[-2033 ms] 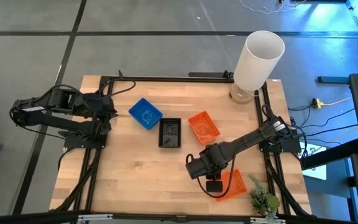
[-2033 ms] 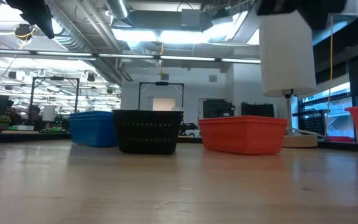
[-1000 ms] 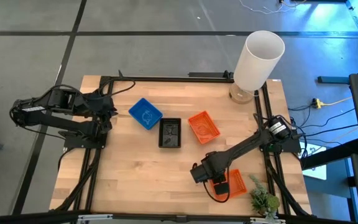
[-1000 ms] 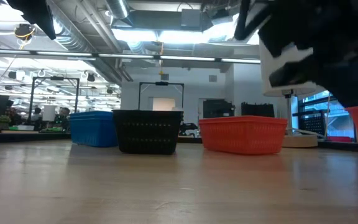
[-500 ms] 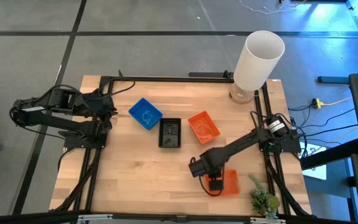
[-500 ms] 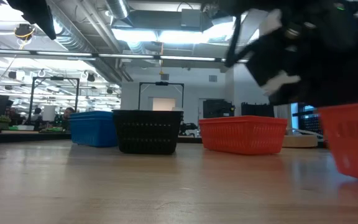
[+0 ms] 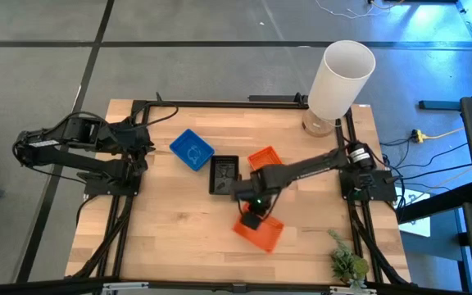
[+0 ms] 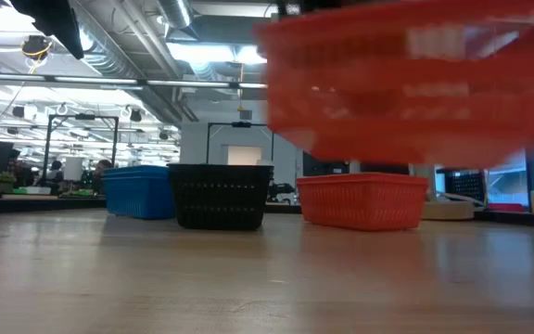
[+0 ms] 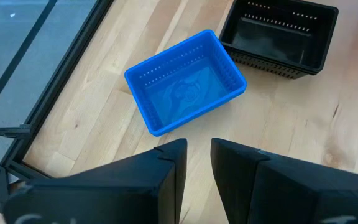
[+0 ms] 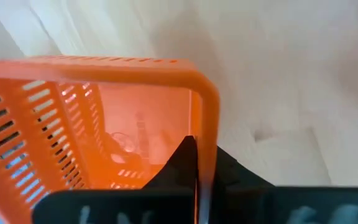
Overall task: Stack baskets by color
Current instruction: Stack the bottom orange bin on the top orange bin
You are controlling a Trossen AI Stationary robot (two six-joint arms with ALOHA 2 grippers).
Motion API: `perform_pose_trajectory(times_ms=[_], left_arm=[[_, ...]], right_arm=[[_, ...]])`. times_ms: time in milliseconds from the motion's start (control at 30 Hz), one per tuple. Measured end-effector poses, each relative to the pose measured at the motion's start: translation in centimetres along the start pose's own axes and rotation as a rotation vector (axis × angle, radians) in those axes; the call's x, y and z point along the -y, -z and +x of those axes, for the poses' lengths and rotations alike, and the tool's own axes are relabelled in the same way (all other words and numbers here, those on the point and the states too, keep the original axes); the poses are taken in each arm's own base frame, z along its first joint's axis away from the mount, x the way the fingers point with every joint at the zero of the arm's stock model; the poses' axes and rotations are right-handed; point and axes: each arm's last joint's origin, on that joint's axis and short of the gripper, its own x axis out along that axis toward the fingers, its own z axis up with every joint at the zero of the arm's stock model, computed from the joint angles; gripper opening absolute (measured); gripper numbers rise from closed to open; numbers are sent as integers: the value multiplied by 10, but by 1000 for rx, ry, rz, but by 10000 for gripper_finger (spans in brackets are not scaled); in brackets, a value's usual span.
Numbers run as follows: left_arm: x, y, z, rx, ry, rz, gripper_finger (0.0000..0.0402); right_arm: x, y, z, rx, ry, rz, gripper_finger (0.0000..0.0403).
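We have our right gripper (image 7: 253, 220) clenched on the rim of an orange basket (image 7: 260, 232), lifted clear of the tabletop near its middle. Toward the far edge sit a blue basket (image 7: 191, 149), a black basket (image 7: 224, 174) and a second orange basket (image 7: 265, 159). That last one looks like our target, so this stacking is unfinished. Our left gripper (image 9: 194, 163) waits slightly parted at the left edge, holding nothing.

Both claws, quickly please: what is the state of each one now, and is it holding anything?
Left claw: open, holding nothing, waiting near the blue basket.
Right claw: closed on the wall of an orange basket, lifted off the table.
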Motion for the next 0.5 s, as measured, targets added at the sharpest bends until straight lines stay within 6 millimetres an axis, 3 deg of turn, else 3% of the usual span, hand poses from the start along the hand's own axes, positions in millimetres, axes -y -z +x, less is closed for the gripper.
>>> perform_pose_trajectory(times_ms=[233,500], left_arm=[[0,0,0,-1,0,0,65],[0,0,0,0,0,1,65]], right_arm=[[-3,-18,-47,70,-39,281,1],[12,-28,-91,180,64,387,0]])
